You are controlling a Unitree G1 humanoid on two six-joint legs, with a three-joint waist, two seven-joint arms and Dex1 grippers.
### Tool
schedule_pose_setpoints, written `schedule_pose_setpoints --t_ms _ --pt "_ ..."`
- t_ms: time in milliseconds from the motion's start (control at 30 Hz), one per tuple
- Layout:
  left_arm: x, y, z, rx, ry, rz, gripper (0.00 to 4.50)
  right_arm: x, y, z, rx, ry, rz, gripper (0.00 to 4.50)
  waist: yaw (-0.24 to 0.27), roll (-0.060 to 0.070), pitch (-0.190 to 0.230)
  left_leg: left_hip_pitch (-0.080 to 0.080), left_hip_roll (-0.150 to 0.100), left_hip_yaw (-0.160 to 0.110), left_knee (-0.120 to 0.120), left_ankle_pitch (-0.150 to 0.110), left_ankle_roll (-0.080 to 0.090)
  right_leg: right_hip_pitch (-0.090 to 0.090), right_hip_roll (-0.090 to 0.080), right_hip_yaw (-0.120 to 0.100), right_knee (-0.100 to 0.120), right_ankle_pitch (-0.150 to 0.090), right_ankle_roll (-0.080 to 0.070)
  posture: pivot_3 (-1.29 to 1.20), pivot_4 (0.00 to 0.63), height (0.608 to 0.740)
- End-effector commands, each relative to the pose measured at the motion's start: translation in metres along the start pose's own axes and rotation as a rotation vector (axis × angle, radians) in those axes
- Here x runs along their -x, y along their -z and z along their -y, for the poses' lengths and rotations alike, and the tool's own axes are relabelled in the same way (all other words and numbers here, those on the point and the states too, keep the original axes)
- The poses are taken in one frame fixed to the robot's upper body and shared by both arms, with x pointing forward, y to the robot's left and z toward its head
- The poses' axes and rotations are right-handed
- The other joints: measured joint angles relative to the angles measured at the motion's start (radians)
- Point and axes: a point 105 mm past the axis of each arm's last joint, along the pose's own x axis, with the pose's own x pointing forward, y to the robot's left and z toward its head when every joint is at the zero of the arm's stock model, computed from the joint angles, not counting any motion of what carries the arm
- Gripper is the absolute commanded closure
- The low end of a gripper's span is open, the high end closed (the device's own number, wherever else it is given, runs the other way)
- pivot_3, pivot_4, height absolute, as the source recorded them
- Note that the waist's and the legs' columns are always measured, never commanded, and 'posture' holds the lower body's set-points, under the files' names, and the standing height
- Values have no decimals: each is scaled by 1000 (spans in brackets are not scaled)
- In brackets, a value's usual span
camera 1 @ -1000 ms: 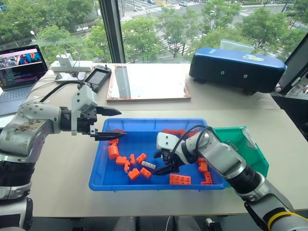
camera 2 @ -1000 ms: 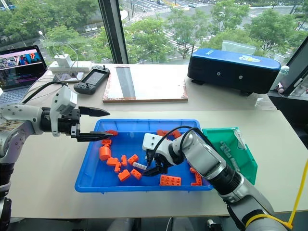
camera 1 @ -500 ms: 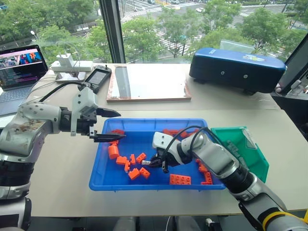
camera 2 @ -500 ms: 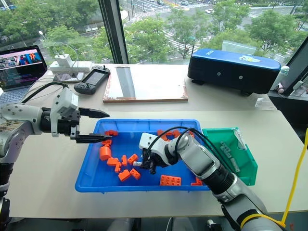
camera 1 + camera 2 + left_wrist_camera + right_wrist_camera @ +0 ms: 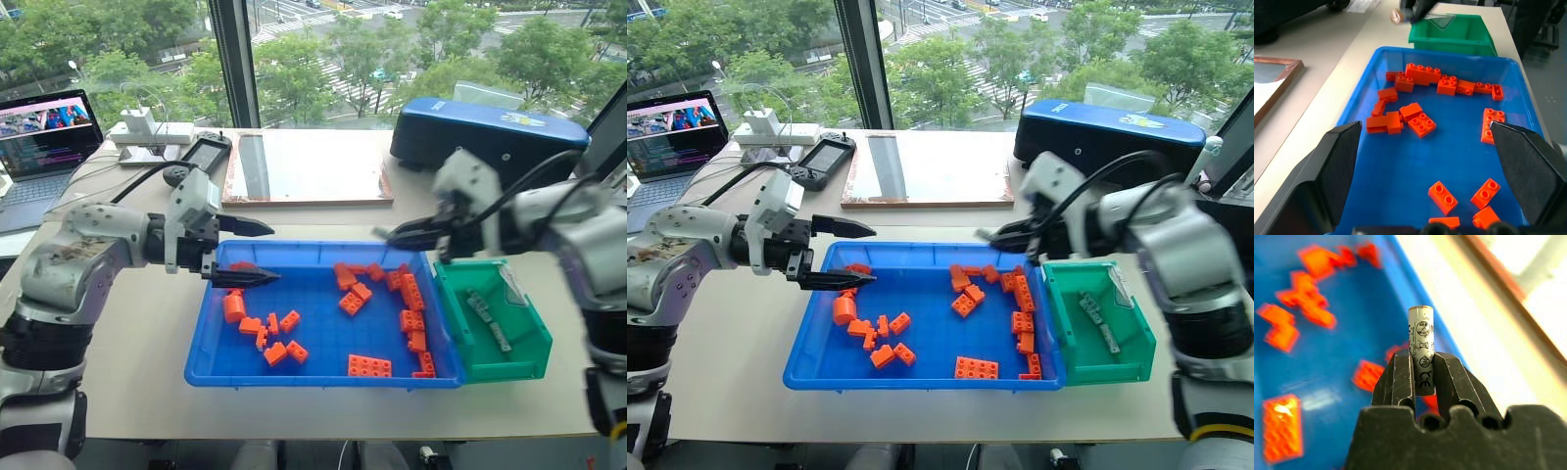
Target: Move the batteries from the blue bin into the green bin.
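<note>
Right pincer [image 5: 1422, 374] clamps battery [image 5: 1421, 347], upper right of frame by green bin [image 5: 509, 357].
Left pincer [image 5: 257, 252] open over blue bin [image 5: 294, 367]. Battery looks light, rigid, slick; mid-barrel grip suits.

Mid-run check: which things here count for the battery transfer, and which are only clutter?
For the job:
- battery in right gripper
- batteries in green bin
- blue bin
- green bin

Clutter:
- orange bricks
- laptop
- handheld console
- navy case
</note>
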Motion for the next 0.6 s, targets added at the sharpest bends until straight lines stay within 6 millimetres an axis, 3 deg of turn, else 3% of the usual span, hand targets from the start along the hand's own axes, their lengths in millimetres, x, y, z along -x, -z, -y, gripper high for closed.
schedule_pose_setpoints --t_ms 33,133,333,400,467,600 --pt "-12 -20 0 -63 54 56 0 30 29 20 -67 139 -87 4219 5 0 0 0 0 1 0 0 0 0 0 0 -1 0 0 0 150 732" --pt "-18 -26 -2 -73 76 85 0 38 47 18 -111 166 -140 4219 1 0 0 0 0 1 0 0 0 0 -1 1 -1 0 0 0 150 732" --pt "-29 -28 -6 -97 95 105 0 33 72 -3 -248 149 -197 4219 -13 0 0 0 1 1 0 0 0 0 0 1 0 0 0 0 150 732" --pt "-31 -27 -7 -98 92 108 0 33 80 -9 -284 153 -218 3215 -9 0 0 0 0 1 0 0 0 0 0 1 0 0 0 0 150 732" --pt "-31 -26 -8 -99 90 109 0 33 83 -13 -309 154 -222 2747 -6 0 0 0 0 1 0 0 0 0 -1 2 0 0 0 0 150 732" --pt "-32 -22 -18 -126 18 87 0 37 81 -13 -294 164 -217 1359 -2 0 0 0 0 1 0 0 0 0 -1 2 -1 0 0 0 150 732"
